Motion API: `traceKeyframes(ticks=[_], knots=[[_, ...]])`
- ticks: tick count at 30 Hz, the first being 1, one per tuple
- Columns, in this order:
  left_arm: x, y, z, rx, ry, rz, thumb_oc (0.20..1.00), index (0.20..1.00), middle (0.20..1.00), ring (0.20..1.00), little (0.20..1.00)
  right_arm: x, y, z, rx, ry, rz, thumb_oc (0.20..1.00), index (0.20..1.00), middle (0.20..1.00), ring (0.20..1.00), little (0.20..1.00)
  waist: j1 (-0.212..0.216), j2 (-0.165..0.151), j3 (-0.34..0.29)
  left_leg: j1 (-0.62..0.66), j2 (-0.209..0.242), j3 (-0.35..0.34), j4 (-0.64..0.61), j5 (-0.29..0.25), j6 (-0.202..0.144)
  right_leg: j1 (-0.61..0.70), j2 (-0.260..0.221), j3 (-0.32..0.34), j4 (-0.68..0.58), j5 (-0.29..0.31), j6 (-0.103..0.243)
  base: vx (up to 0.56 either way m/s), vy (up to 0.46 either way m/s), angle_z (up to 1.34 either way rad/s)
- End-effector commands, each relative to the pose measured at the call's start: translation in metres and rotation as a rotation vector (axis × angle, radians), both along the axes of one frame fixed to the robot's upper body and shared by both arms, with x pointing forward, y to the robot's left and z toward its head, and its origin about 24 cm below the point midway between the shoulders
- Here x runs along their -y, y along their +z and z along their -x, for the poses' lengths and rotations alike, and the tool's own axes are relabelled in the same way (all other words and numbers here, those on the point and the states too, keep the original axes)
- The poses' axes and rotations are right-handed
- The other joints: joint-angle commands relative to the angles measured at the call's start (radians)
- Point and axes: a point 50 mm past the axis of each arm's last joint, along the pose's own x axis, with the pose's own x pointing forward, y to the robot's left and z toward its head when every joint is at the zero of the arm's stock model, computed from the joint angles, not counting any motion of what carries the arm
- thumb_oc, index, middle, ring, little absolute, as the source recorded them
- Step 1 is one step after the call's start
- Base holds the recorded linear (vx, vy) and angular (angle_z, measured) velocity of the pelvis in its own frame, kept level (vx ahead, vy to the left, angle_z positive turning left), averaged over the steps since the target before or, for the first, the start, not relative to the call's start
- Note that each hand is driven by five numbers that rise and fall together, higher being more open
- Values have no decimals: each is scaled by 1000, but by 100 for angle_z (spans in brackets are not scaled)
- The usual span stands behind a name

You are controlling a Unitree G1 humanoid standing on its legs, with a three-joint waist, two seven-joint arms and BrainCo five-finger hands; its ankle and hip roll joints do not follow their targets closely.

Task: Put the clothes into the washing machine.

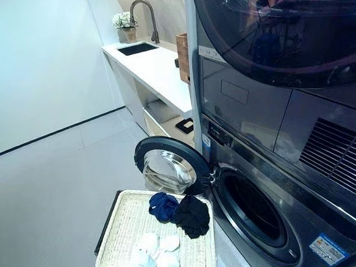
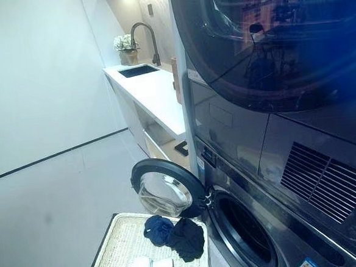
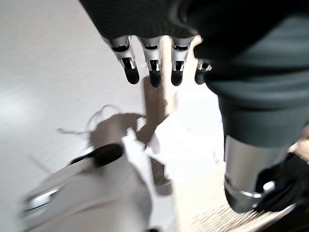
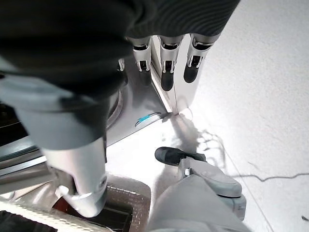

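**Three garments in the basket, washer door open**

We count three pieces of clothing, all lying in one white wicker basket (image 1: 125, 230) that sits on a dark stand just in front of the washing machine (image 1: 276, 224): a blue garment (image 1: 163, 206) and a black garment (image 1: 192, 215) touching each other at the basket's far end, and a white garment (image 1: 155, 255) bunched at its near end. The washing machine's round door (image 1: 168, 168) stands swung open above the basket's far edge, and its drum opening (image 1: 252, 211) looks dark. A second machine (image 1: 280, 28) is stacked on top.

We see one label (image 1: 327, 249) with blue and red print low on the washer's front; its writing is too small to read.

Along the wall runs a white bench (image 1: 155, 71) with one black sink (image 1: 137, 48), one tap (image 1: 144, 16) and one vase of white flowers (image 1: 124, 26).

Our left hand (image 3: 153, 67) hangs with straight fingers, holding nothing. Our right hand (image 4: 166, 67) likewise has straight fingers and holds nothing.
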Motion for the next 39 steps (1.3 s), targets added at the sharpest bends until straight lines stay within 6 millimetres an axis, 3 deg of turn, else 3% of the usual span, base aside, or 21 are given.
traceKeyframes(ticks=[1, 5, 7, 11, 19, 21, 24, 33, 39], knots=[[-7, 55, -81, 398, 98, -87, 1000, 1000, 1000, 1000, 1000, -3, 29, -69, 243, -9, 5, 1000, 1000, 1000, 1000, 1000, 10, -24, 175, -58, -65, -8, -20, 9, 70, -47, 23, 6, 103, -110, 26, -247, 7, 15], [-13, 98, -120, 632, 157, -145, 1000, 1000, 1000, 1000, 1000, -3, 50, -102, 366, -9, 14, 1000, 1000, 1000, 1000, 1000, 17, -31, 260, -203, -85, -41, 47, 20, 70, -189, 27, 5, 161, -93, 27, -153, 27, -1], [-14, 108, -128, 680, 162, -164, 1000, 1000, 1000, 1000, 1000, -2, 56, -109, 394, -13, 12, 1000, 1000, 1000, 1000, 1000, 19, -34, 278, -238, -89, -46, 66, 20, 70, -222, 25, 1, 178, -91, 29, -84, 8, -2], [-14, 152, -158, 880, 191, -259, 1000, 1000, 1000, 1000, 1000, 0, 78, -137, 491, 5, 9, 1000, 1000, 1000, 1000, 1000, 22, -47, 346, -366, -105, -52, 115, 40, 70, -347, 24, -14, 237, -82, 40, -122, 5, -5], [-8, 218, -186, 1176, 199, -453, 1000, 1000, 1000, 1000, 1000, -8, 105, -167, 618, 44, -2, 1000, 1000, 1000, 1000, 1000, 20, -70, 351, -651, -135, -92, 266, 37, 62, -596, 31, -35, 345, -74, 42, -41, -33, 2], [-7, 225, -189, 1206, 198, -479, 1000, 1000, 1000, 1000, 1000, -10, 109, -171, 635, 51, -4, 1000, 1000, 1000, 1000, 1000, 20, -72, 351, -674, -136, -95, 276, 37, 60, -617, 30, -38, 352, -73, 42, -9, -38, 8], [0, 248, -196, 1311, 113, -668, 1000, 1000, 1000, 1000, 1000, -14, 123, -183, 699, 68, -8, 1000, 1000, 1000, 1000, 1000, 19, -74, 351, -763, -146, -111, 326, 32, 58, -695, 30, -44, 390, -72, 42, 2, -37, 6], [3, 268, -211, 1279, -63, -922, 1000, 1000, 1000, 1000, 1000, -15, 145, -200, 777, 113, 1, 1000, 1000, 1000, 1000, 1000, 3, -68, 351, -869, -148, -115, 372, 27, 54, -801, 34, -39, 430, -74, 41, 4, -3, 1], [-5, 249, -217, 1043, -204, -973, 1000, 1000, 1000, 1000, 1000, -16, 155, -207, 802, 133, 3, 1000, 1000, 1000, 1000, 1000, -8, -72, 351, -913, -147, -120, 391, 23, 53, -844, 46, -28, 440, -71, 42, 3, 1, -1]])
